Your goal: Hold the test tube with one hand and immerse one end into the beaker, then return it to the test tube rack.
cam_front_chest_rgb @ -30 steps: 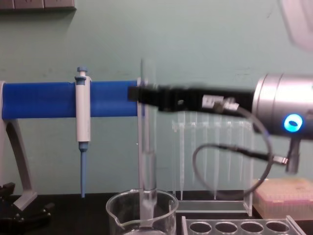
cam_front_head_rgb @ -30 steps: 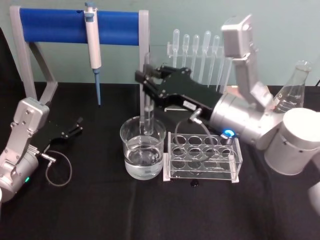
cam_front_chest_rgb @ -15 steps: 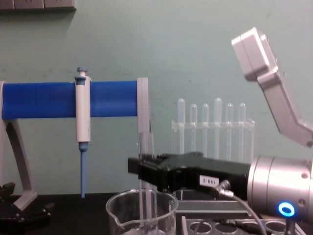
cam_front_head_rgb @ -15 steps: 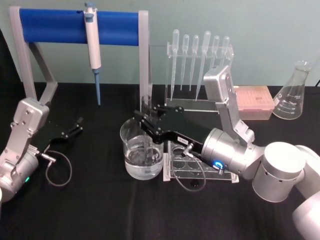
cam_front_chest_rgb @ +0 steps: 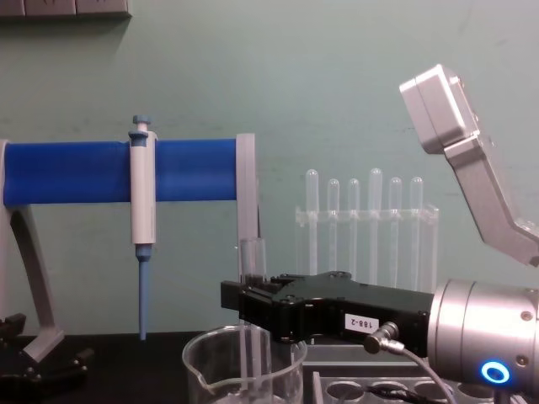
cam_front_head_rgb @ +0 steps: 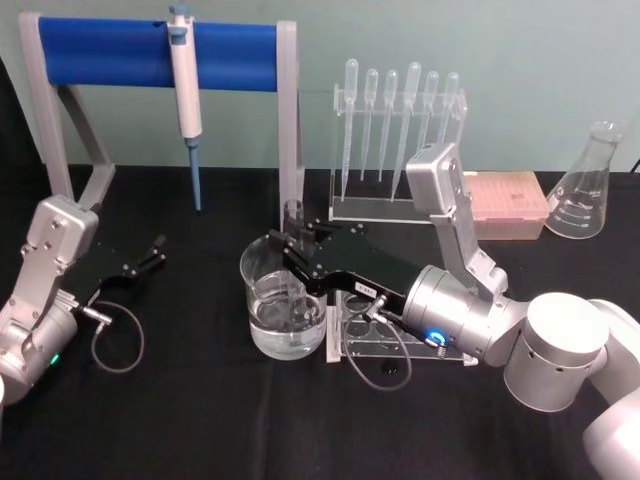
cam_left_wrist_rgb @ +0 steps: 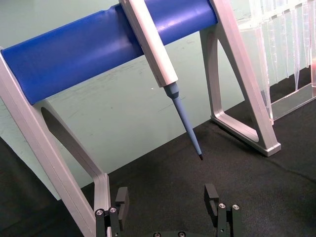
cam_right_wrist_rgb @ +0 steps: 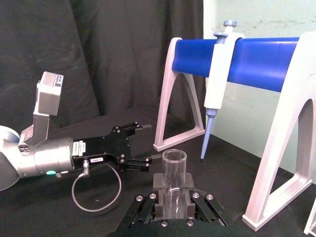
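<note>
The test tube (cam_front_head_rgb: 293, 225) stands upright with its lower part inside the beaker (cam_front_head_rgb: 262, 310), which holds clear liquid. Its lower end seems to reach the liquid. My right gripper (cam_front_head_rgb: 292, 246), black and flat, is shut on the tube just above the beaker's rim. In the chest view the tube's rimmed mouth (cam_front_chest_rgb: 253, 252) sticks up above the right gripper (cam_front_chest_rgb: 244, 305), with the beaker (cam_front_chest_rgb: 210, 370) below. The right wrist view shows the tube (cam_right_wrist_rgb: 174, 170) clamped between the fingers. My left gripper (cam_front_head_rgb: 153, 252) rests open on the table at the left, holding nothing (cam_left_wrist_rgb: 167, 202).
A clear rack with round holes (cam_front_head_rgb: 445, 345) stands right beside the beaker, under my right arm. Behind are a blue-barred stand (cam_front_head_rgb: 130, 50) with a hanging pipette (cam_front_head_rgb: 185, 95), a rack of plastic pipettes (cam_front_head_rgb: 400, 110), a pink tip box (cam_front_head_rgb: 505, 195) and a flask (cam_front_head_rgb: 585, 185).
My right gripper has come down with the test tube, from well above the beaker to just over its rim, sinking the tube deeper. The left arm has not moved.
</note>
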`<state>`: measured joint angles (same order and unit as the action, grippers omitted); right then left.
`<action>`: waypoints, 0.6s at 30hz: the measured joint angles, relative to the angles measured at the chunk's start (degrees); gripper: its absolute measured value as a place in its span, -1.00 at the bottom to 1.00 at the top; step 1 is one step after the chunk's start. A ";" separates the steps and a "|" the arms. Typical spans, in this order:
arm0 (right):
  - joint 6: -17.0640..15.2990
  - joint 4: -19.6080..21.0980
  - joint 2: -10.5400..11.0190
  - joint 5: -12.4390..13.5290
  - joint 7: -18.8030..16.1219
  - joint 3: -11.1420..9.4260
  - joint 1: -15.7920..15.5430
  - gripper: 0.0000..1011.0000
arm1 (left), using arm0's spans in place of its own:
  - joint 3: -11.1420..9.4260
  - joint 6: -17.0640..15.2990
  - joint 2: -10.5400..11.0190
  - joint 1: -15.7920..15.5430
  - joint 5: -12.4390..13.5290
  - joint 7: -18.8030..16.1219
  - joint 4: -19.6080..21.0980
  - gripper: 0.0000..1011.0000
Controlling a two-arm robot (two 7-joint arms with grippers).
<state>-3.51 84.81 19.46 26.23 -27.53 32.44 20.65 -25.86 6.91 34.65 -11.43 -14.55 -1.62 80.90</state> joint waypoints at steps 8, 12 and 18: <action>0.00 -0.03 0.00 0.03 0.00 0.04 0.03 -0.55 | 0.00 0.00 0.00 0.00 0.00 0.00 0.00 0.98; 0.00 -0.03 0.00 0.05 0.00 0.04 0.06 -0.56 | 0.00 0.00 0.00 0.00 0.00 0.00 0.00 0.98; 0.00 -0.03 0.00 0.06 0.00 0.04 0.09 -0.55 | 0.00 0.00 0.00 0.00 0.00 0.00 0.00 0.98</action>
<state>-3.51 84.79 19.46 26.29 -27.53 32.48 20.74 -25.86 6.91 34.65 -11.43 -14.55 -1.62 80.90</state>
